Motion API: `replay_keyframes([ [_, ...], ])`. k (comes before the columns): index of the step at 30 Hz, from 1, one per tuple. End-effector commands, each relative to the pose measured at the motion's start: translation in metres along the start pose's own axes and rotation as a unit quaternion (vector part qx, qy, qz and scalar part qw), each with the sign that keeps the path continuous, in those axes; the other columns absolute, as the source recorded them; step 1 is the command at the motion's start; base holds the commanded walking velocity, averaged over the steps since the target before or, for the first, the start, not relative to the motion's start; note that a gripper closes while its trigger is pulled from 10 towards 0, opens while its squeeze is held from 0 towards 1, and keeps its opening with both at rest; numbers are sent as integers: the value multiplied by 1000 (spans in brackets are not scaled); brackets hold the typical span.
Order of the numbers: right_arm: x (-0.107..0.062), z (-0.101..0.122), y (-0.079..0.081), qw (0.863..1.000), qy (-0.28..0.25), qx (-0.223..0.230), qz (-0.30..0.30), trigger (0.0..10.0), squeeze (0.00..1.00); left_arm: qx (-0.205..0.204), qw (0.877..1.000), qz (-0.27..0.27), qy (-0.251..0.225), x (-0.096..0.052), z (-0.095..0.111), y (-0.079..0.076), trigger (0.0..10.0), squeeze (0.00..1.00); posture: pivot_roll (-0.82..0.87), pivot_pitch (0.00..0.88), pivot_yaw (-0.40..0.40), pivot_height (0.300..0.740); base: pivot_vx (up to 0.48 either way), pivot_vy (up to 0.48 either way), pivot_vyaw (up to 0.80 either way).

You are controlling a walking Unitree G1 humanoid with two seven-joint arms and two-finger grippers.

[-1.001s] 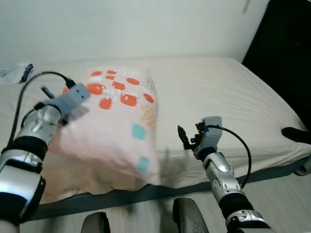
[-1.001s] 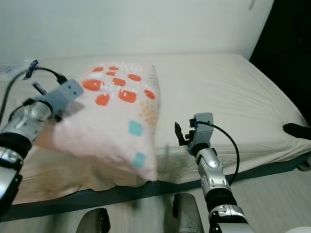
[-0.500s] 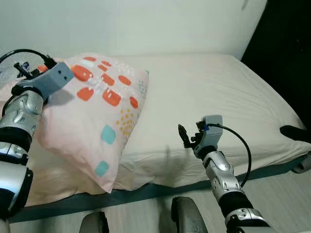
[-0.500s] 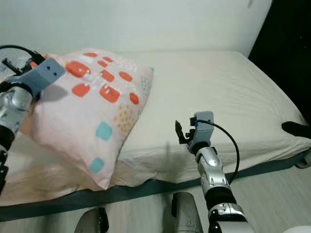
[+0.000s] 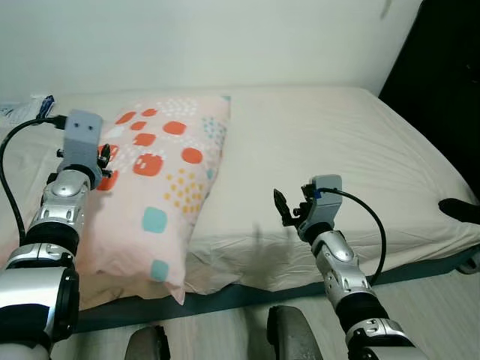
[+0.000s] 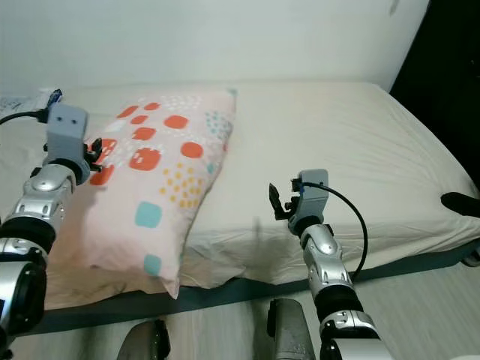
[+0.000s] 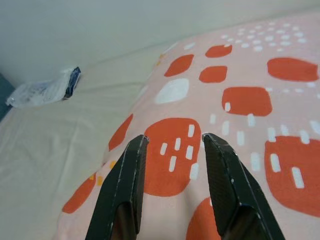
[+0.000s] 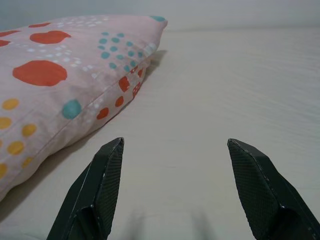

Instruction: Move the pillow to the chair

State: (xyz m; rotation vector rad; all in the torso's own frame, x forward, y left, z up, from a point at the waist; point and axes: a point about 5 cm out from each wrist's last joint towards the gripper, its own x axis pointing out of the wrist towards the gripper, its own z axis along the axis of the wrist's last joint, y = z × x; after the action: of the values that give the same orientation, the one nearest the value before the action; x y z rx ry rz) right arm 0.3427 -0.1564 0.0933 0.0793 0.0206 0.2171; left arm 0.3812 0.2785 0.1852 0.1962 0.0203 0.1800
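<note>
Left end effector (image 7: 172,145) over pillow (image 5: 161,180)

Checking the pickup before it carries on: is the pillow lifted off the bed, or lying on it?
Lying on it. The pillow rests flat on the bed, and the left gripper is open above it.

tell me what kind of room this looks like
Most likely a bedroom: a bed with a cream sheet stands against a plain wall, and a patterned pillow lies on it.

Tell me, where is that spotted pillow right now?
The pillow lies on the bed, toward the robot's left side in the head views, with the left gripper at its top.
</note>
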Motion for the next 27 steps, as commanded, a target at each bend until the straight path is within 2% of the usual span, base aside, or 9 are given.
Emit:
replay_keyframes([
  [1, -1, -5, 0, 1000, 7, 10, -5, 10000, 0, -62, 997, -52, 16, -5, -13, -9, 10000, 0, -14, 3, -73, 563, 0, 0, 0],
  [4, -1, -5, 0, 1000, 7, 12, -5, 10000, 0, -92, 990, -100, 31, -9, -22, -18, 10000, 0, -11, 0, -71, 563, 0, 0, 0],
  [9, -1, -7, 2, 1000, 7, 19, -7, 10000, 0, -178, 938, -287, 84, -52, -66, -47, 10000, 0, -13, 0, -68, 563, 0, 0, 0],
  [11, -2, -7, 1, 1000, 7, 21, -8, 10000, 0, -206, 887, -401, 100, -86, -74, -55, 10000, 0, -2, 0, -80, 563, 0, 0, 0],
  [14, -2, -8, 1, 1000, 9, 19, -5, 10000, 0, -194, 847, -476, 134, -114, -83, -59, 10000, 114, 1, 0, -84, 563, 0, 0, 0],
  [15, -2, -8, 2, 1000, 10, 19, -3, 10000, 0, -168, 837, -498, 156, -125, -89, -60, 10000, 941, 6, 0, -90, 563, 0, 0, 0],
  [22, 0, -7, 3, 1000, 11, 18, 0, 10000, 0, -160, 806, -542, 175, -146, -86, -71, 10000, 1000, 7, 6, -96, 563, 0, 0, 0],
  [25, 1, -7, 4, 1000, 11, 18, 2, 10000, 0, -156, 811, -536, 175, -146, -85, -82, 10000, 1000, 7, 7, -98, 563, 0, 0, 0],
  [27, 1, -6, 4, 1000, 11, 17, 3, 10000, 0, -98, 848, -486, 189, -138, -95, -89, 10000, 1000, 5, 10, -98, 563, 0, 0, 0],
])
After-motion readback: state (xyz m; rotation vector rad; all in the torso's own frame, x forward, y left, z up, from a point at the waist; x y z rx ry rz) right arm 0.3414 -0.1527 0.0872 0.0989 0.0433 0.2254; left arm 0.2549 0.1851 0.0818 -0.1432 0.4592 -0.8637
